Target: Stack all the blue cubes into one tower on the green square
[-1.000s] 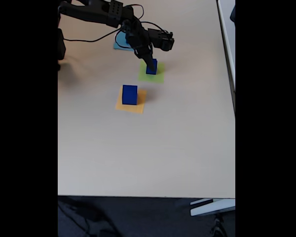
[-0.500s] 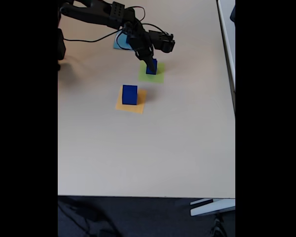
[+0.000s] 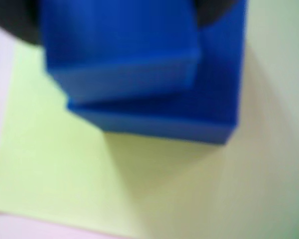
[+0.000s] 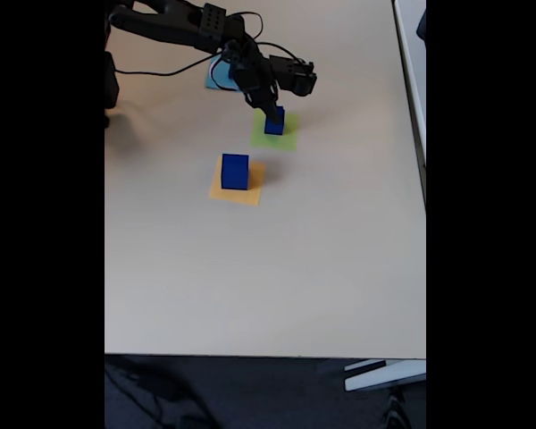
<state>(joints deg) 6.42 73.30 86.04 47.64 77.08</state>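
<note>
In the wrist view a smaller blue cube (image 3: 119,50) rests on a larger blue cube (image 3: 209,89), and both stand on the green square (image 3: 55,169). Dark fingers (image 3: 10,22) show at both sides of the smaller cube, pressed against it. In the fixed view my gripper (image 4: 272,113) reaches down onto this blue stack (image 4: 274,123) on the green square (image 4: 288,139) and is shut on the top cube. A third blue cube (image 4: 235,171) stands apart on an orange-yellow square (image 4: 255,189), nearer the front.
A light-blue paper square (image 4: 216,79) lies partly under the arm (image 4: 188,25) at the back. A black cable (image 4: 161,71) runs across the table's back left. The table's right edge (image 4: 423,179) and front edge (image 4: 268,356) bound a wide bare surface.
The arm has shifted very slightly; the gripper stays at the stack on the green square. The cube on the orange-yellow square has not moved.
</note>
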